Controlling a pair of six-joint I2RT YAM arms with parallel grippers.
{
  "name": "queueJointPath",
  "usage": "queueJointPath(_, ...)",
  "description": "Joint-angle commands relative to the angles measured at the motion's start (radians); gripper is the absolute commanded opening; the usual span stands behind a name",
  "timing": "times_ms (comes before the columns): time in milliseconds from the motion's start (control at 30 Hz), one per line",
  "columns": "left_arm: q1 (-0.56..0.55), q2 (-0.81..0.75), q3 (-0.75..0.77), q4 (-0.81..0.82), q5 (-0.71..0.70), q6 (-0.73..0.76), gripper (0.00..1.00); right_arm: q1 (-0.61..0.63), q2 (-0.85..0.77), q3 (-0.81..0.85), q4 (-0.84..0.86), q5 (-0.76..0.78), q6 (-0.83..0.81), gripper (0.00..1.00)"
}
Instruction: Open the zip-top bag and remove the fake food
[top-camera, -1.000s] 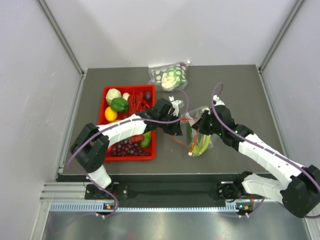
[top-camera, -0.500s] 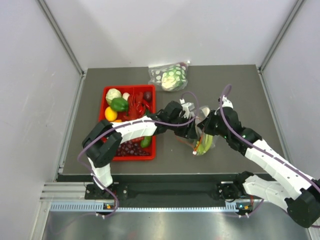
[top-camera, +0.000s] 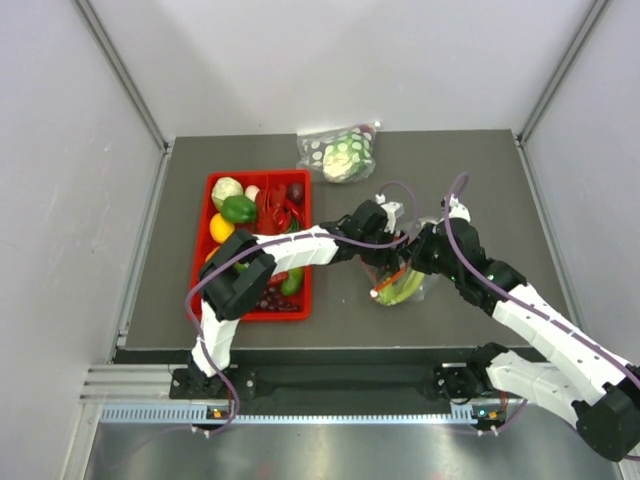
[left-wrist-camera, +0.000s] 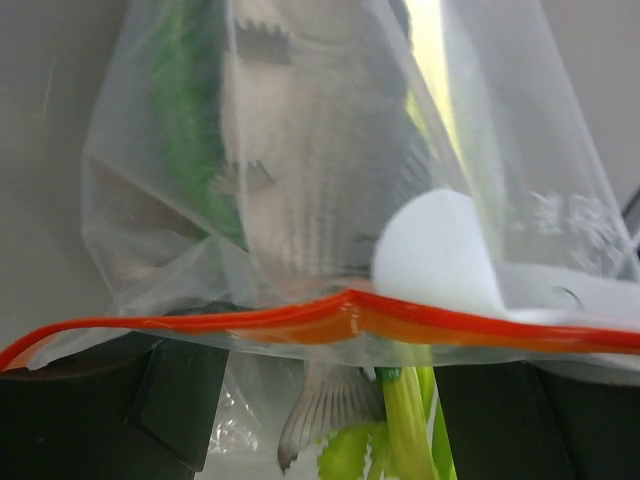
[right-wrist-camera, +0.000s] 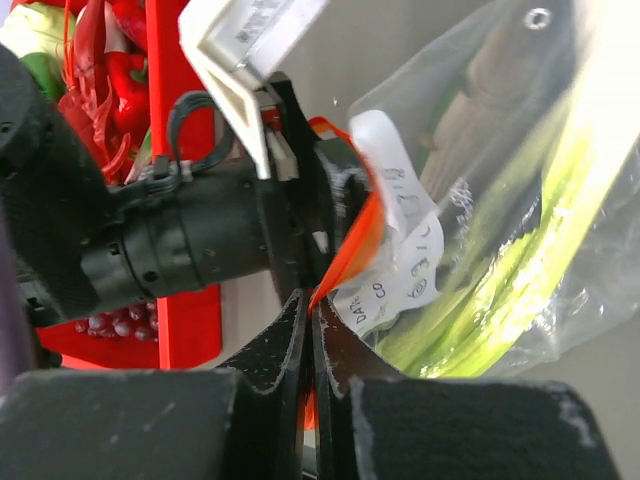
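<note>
Over the last second your left gripper (left-wrist-camera: 330, 385) travelled right, away from the red tray (top-camera: 255, 175) and up to the mouth of the zip-top bag (left-wrist-camera: 150, 240), while your right gripper (right-wrist-camera: 310, 330) shifted slightly right. The right fingers were pressed together on the orange zip strip (left-wrist-camera: 200, 322), pinching it edge-on just beside the white label (right-wrist-camera: 400, 250). The left fingers stood spread apart and gripped nothing, and the strip stretched across the gap just beyond their tips. The bag sat bunched between the two grippers near the middle of the table (top-camera: 480, 180). The grey fish (left-wrist-camera: 300, 170), the slim green vegetable piece (left-wrist-camera: 190, 130) and the celery stalks (right-wrist-camera: 480, 310) were inside it. Whether the seal had parted anywhere could not be told. The danger lay in your left closure. If those fingers caught both lips together, pulling apart would only drag the whole bag. If they caught a thin fold of slack film rather than the strip, it would likely slip out. Your right pinch held only a narrow edge too, so a sharp tug could pull the strip free.
</note>
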Motion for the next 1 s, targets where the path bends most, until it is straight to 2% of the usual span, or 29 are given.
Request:
queueJointPath(0, -0.026, 0.047, 0.093, -0.074, -0.099, 0.087, 0.8, 0.009, -0.003, 0.009, 0.084, -0.038, 0.014, 0.0)
queueJointPath(200, -0.041, 0.09, 0.115, -0.187, -0.175, 0.193, 0.74, 0.009, 0.017, 0.01, 0.104, -0.045, 0.016, 0.0)
queueJointPath(333, -0.045, 0.088, 0.084, -0.21, -0.176, 0.239, 0.65, 0.009, 0.023, 0.004, 0.119, -0.05, 0.022, 0.0)
queueJointPath(367, -0.047, 0.082, 0.077, -0.207, -0.177, 0.241, 0.55, 0.009, 0.022, 0.003, 0.119, -0.05, 0.024, 0.0)
queueJointPath(433, -0.047, 0.07, 0.055, -0.209, -0.18, 0.25, 0.44, 0.009, 0.02, 0.001, 0.118, -0.047, 0.025, 0.0)
queueJointPath(467, -0.047, 0.058, 0.049, -0.206, -0.183, 0.251, 0.33, 0.009, 0.016, -0.002, 0.116, -0.045, 0.024, 0.0)
queueJointPath(533, -0.047, 0.029, 0.04, -0.21, -0.183, 0.253, 0.23, 0.009, 0.007, -0.005, 0.109, -0.036, 0.025, 0.0)
queueJointPath(567, -0.046, 0.018, 0.04, -0.213, -0.188, 0.253, 0.12, 0.009, -0.003, -0.008, 0.101, -0.03, 0.024, 0.0)
queueJointPath(633, -0.041, -0.019, 0.038, -0.217, -0.185, 0.25, 0.0, 0.009, -0.018, -0.016, 0.087, -0.013, 0.022, 0.0)
queueJointPath(833, 0.003, -0.137, 0.041, -0.267, -0.13, 0.221, 0.0, 0.008, -0.062, -0.03, 0.05, 0.024, 0.022, 0.0)
queueJointPath(967, 0.045, -0.201, 0.04, -0.31, -0.039, 0.213, 0.0, 0.008, -0.075, -0.033, 0.024, 0.047, 0.013, 0.0)
